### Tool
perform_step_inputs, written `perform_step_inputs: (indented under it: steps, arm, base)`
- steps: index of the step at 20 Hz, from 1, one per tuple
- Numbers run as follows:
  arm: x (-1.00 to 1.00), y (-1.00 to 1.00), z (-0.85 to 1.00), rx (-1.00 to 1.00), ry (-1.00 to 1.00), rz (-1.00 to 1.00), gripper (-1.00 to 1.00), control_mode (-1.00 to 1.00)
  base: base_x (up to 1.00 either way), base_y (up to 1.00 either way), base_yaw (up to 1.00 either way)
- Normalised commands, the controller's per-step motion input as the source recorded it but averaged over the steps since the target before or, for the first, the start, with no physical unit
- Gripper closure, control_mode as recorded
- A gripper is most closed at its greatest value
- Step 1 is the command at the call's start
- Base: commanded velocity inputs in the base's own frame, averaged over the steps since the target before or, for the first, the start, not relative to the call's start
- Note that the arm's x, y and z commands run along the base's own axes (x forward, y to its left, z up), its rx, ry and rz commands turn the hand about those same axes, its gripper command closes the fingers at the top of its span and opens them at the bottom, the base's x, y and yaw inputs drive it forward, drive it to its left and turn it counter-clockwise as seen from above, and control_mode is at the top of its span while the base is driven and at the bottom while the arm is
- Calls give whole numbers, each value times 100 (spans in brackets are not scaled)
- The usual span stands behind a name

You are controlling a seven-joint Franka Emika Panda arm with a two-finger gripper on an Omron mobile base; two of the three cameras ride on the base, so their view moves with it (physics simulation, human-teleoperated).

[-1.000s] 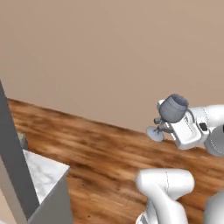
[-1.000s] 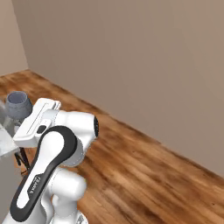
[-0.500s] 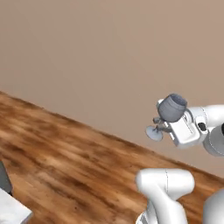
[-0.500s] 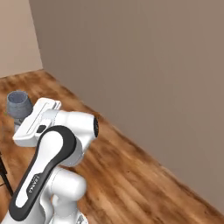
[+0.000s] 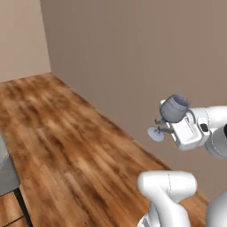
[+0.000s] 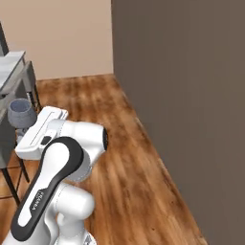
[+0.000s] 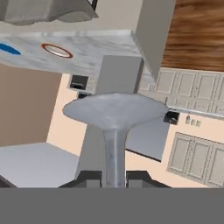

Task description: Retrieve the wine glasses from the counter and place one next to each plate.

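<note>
Grey-blue translucent wine glass (image 5: 174, 109), one item: held by its thin stem between my fingers (image 7: 89, 178), which sit nearly closed with only the stem's width between them; my gripper (image 7: 114, 178) carries it off every surface. Seen along my hand, the stem runs straight out from between my fingertips to the round foot, which spreads just beyond them. From the left base camera, the bowl rises above my fingers and the foot sticks out sideways, so the glass lies tilted rather than upright; from the right base camera, the bowl (image 6: 20, 111) shows beside my white hand. Marble island (image 7: 87, 48), one item: far beyond the foot, well apart from my fingers, bearing the white plate with red-brown rim (image 7: 57, 50) and a sliver of the blue plate (image 7: 8, 48), the two near each other. Beige panelled cabinets (image 7: 192, 153): beyond my fingers to one side. Wooden floor (image 5: 66, 146) and plain brown wall (image 5: 133, 57): below and behind my hand.
</note>
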Motion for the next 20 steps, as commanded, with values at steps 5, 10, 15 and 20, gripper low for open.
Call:
perform_step_inputs:
  steps: [5, 10, 15, 20]
  arm:
    - [0, 0, 0, 0, 0, 0, 100, 100]
    - [0, 0, 0, 0, 0, 0, 100, 100]
    - [0, 0, 0, 0, 0, 0, 100, 100]
    - [0, 0, 0, 0, 0, 0, 100, 100]
  base:
    - [100, -46, 69]
    - [100, -49, 68]
    - [100, -69, 61]
    - [100, -72, 59]
